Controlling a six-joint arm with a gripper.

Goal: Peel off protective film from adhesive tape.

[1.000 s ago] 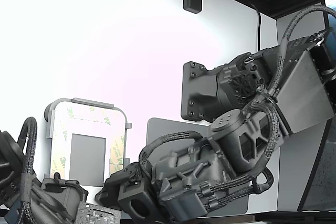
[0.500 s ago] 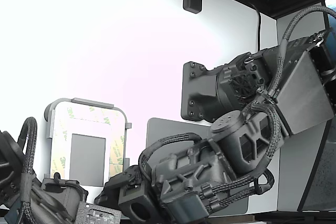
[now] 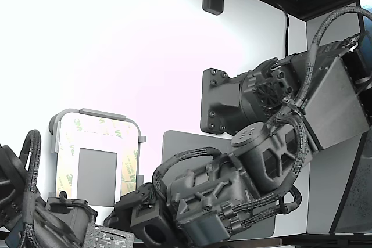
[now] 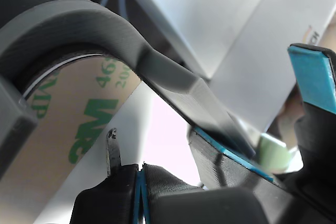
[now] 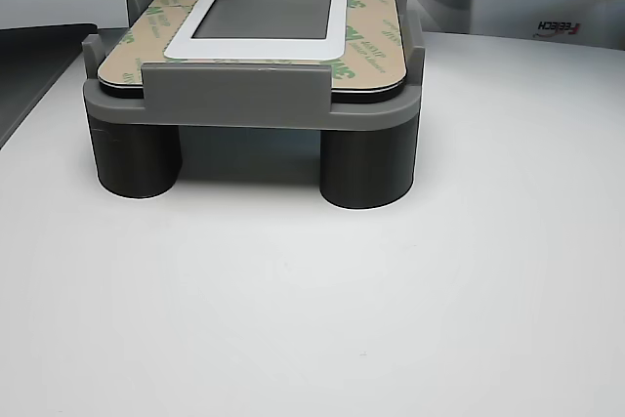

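a: where's the cream-white paper film with pale green 3m logos (image 5: 369, 42)?
b: lying flat as a frame on the light-grey rounded plate (image 5: 256, 87), which sits in a grey raised jig (image 5: 254, 110) on the white surface (image 5: 312, 300). the side walls likely stop it sliding during the peel.

a: the black fingers (image 4: 140, 174)?
b: clenched, pads together, nothing visibly between them, low beside the film's edge, probably hunting a corner.

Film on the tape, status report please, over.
Gripper at plate corner, state unclear. Film with green logos still covering the tape, no lifted edge seen. Nothing in the way.
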